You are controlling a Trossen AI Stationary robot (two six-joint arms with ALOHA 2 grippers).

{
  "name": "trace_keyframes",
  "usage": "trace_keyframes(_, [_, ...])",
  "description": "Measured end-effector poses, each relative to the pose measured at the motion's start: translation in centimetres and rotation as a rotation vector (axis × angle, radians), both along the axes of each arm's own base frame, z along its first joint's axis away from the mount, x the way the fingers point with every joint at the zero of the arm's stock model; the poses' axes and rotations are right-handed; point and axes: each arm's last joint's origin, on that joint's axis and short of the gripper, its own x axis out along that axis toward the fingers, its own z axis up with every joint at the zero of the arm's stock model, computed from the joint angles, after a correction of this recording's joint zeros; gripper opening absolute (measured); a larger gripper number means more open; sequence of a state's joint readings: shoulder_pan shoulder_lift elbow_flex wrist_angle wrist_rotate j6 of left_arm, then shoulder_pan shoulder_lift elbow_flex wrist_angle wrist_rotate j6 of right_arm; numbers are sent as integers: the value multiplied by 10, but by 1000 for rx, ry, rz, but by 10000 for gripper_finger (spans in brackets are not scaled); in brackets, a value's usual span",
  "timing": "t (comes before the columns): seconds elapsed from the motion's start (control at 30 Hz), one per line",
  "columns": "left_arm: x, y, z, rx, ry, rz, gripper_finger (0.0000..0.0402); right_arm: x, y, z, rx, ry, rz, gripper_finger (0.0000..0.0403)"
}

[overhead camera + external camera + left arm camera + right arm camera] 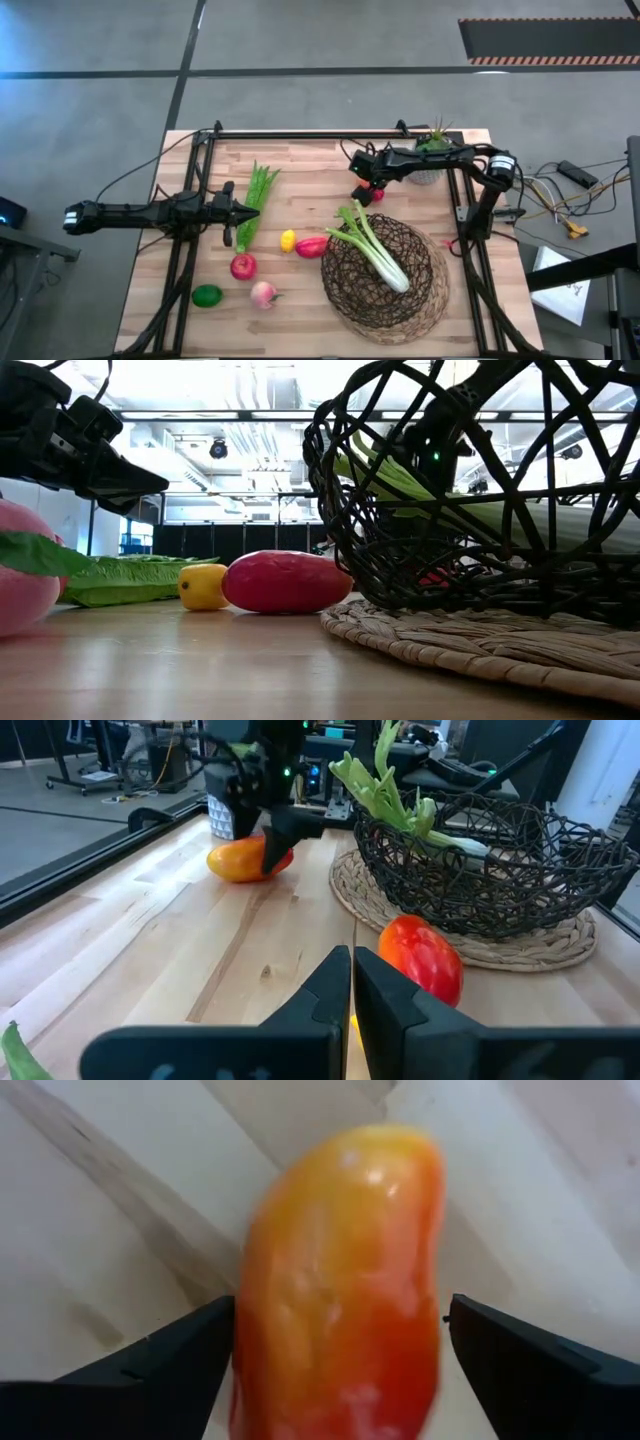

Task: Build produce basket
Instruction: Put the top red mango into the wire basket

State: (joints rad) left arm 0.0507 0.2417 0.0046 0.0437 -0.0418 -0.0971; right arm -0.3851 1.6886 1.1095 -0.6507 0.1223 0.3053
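Note:
The dark wire basket (pixel 385 270) stands on a round woven mat at the right near side, with the white-stalked leafy green (pixel 375 245) lying in it. My right gripper (pixel 368 190) is open and low over the red-orange mango (pixel 340 1280), which lies on the table. One finger stands on either side of the mango, close to its flanks. My left gripper (pixel 240 212) is shut and empty, hovering beside the lettuce. The lemon (pixel 288 240), red pepper (pixel 312 246), apple (pixel 243 266), peach (pixel 264 294) and lime (pixel 207 296) lie on the table.
A small grey pot with a green plant (pixel 432 150) stands at the far right, just behind my right arm. The woven mat (pixel 440 300) spreads wider than the basket. Bare wood lies between the mango and the lettuce.

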Motion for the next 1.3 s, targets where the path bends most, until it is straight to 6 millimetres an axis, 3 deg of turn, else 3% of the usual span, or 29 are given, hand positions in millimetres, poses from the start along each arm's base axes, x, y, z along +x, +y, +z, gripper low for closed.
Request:
trace_keyframes(0.1, [0,0,0,0,0,0,0,-3,1,-8,-6,11,15,312])
trace_keyframes(0.23, [0,0,0,0,0,0,0,-4,4,-5,-44,14,18,256])
trace_keyframes(0.37, [0,0,0,0,0,0,0,-1,27,28,-155,-23,33,255])
trace_keyframes(0.5, [0,0,0,0,0,0,0,-1,74,79,-301,-66,52,255])
trace_keyframes(0.63, [0,0,0,0,-1,0,0,-9,137,133,-410,-230,61,255])
trace_keyframes(0.73, [0,0,0,0,0,0,0,-15,186,157,-422,-384,104,255])
trace_keyframes(0.8, [0,0,0,0,0,0,0,-17,216,162,-435,-442,137,255])
trace_keyframes(0.93, [0,0,0,0,0,0,0,-14,265,156,-391,-500,230,255])
trace_keyframes(1.07, [0,0,0,0,1,0,0,6,298,125,-217,-463,336,255])
trace_keyframes(1.17, [0,0,0,0,0,0,0,22,311,94,-127,-395,379,255])
trace_keyframes(1.3, [0,0,0,0,0,0,0,29,308,63,-99,-259,312,255])
